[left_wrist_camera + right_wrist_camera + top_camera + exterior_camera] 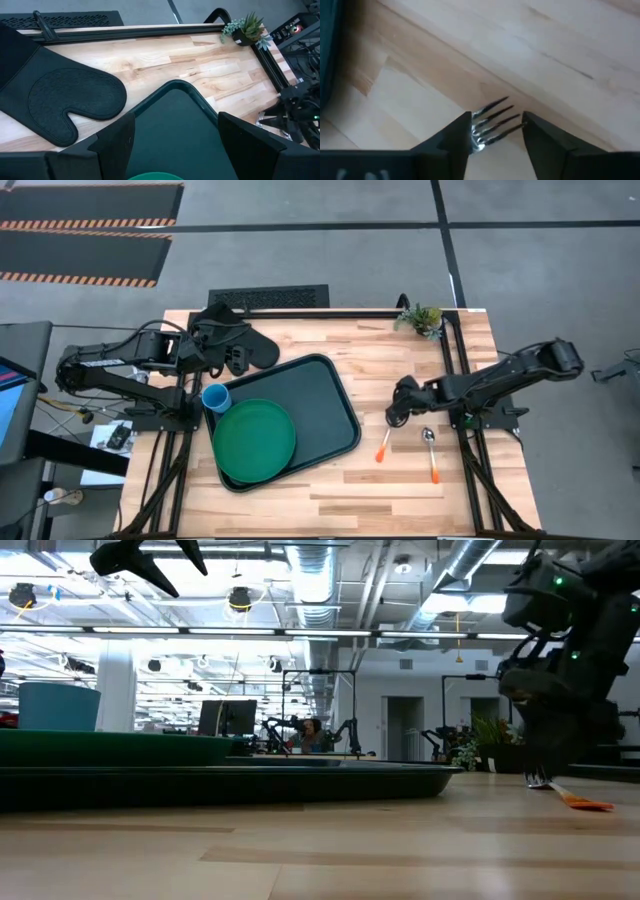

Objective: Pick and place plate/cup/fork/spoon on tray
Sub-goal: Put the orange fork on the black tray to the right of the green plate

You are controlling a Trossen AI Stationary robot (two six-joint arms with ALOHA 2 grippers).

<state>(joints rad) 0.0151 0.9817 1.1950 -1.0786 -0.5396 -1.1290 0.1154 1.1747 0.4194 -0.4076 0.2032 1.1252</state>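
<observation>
Green plate [254, 441], seemingly light-blue cup [216, 397]

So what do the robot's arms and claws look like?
Both arms are dark, nearly black, built from chunky jointed links. The left claw has two broad, flat, wedge-shaped black fingers. The right claw has the same dark angular fingers. Thin cables trail beside the left arm's base.

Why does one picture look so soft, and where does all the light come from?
Right wrist view: the right gripper sits so close to the fork that the wood around is blurred. Low view: bright ceiling lamps backlight the scene, so the tray and arms show as dark shapes. High view: even light, faint shadows.
</observation>
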